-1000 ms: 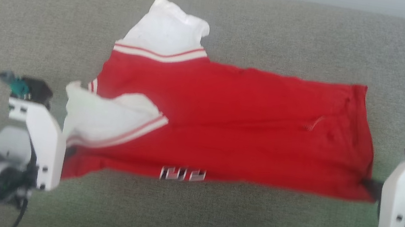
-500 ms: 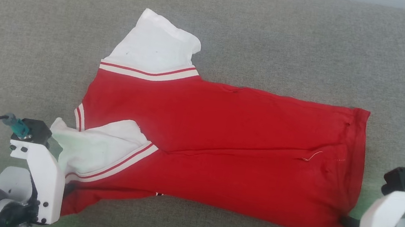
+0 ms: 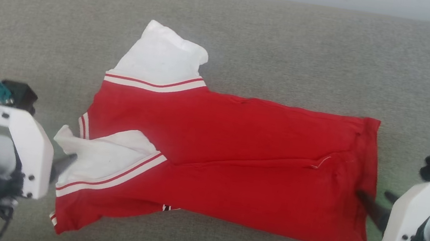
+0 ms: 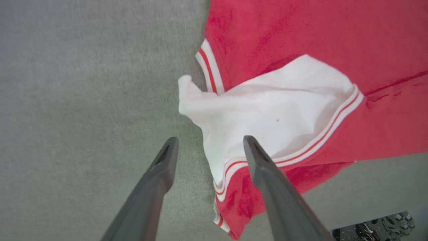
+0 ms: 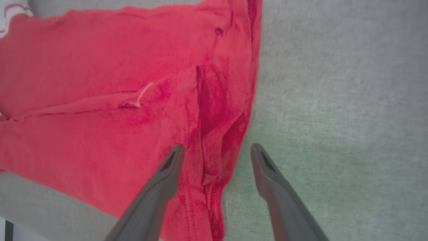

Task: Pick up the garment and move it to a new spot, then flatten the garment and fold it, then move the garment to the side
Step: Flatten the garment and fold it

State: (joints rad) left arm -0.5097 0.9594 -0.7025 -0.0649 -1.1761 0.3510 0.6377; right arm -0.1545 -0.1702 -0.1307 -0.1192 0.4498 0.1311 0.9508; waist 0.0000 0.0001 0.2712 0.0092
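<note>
"Did they let go just then?"

"They did. A moment earlier both were pinched on the near corners. Then the left gripper (image 4: pixel 210 140) stood with its fingers spread, one over the grey cushion (image 3: pixel 253 29) and one over the edge of the near sleeve (image 3: pixel 104 159), holding nothing. The right gripper (image 5: pixel 217 147) had sprung wide too, straddling the hem at the other end, empty."

"And the garment (image 3: pixel 235 157)?"

"It lay across the middle of the cushion, folded lengthwise, collar end towards the left arm. Its near left corner, which had been tucked into the left gripper, rested loose on the cushion."

"Could you read the lettering (image 3: pixel 170 208)?"

"No. Only a sliver of black and white peeked out under the near fold, less than a second before; the rest was hidden beneath the red cloth."

"Anything further back?"

"A pale loose thread (image 3: pixel 324 163) sat on the crease near the hem. Beyond that, the far sleeve (image 3: pixel 165 54) stuck out white and rumpled past its striped trim. The cushion's back edge was blurred."
</note>
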